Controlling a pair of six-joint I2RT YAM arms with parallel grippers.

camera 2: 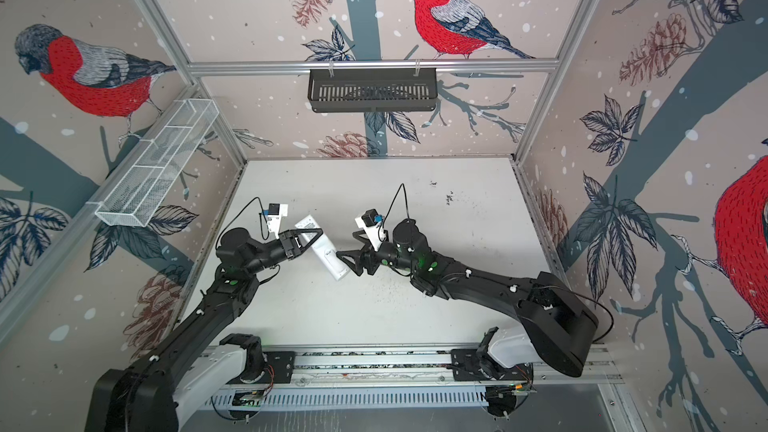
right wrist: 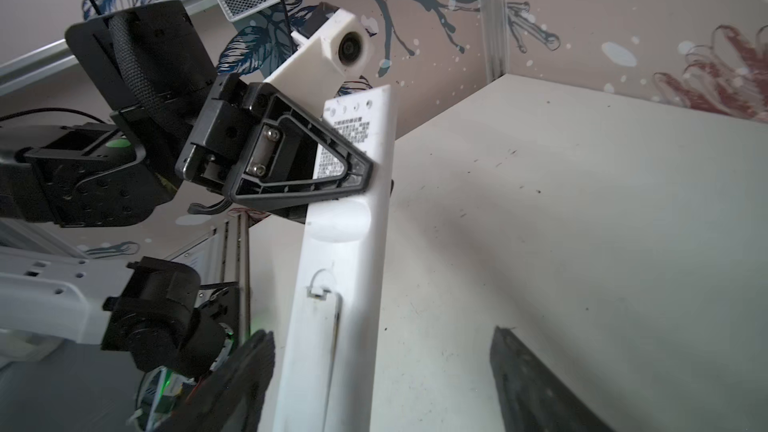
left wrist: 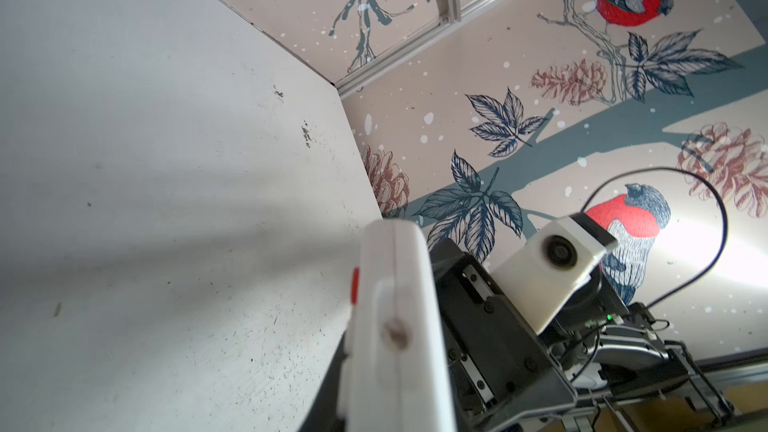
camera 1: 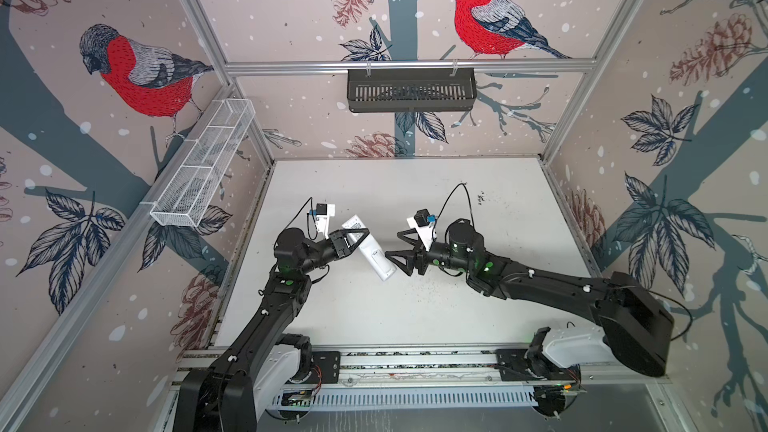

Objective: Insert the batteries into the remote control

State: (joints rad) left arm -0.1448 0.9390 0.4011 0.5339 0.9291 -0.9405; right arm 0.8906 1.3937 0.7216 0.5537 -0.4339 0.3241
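Clamping the remote control [camera 1: 376,261], left hand [camera 1: 357,238]; right hand [camera 1: 392,244] splayed wide, gripless, astride its end.

Our two black arms reach inward, wrists facing. Our left gripper [camera 1: 360,238] clamps the slim white remote control [camera 1: 375,258], and our right gripper [camera 1: 392,245] has its jaws spread.

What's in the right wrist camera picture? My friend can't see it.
A long white remote, printed back facing the camera, is pinched near its label end by the left tool. The right tool stands open, one dark finger on each side of it, above a white table.
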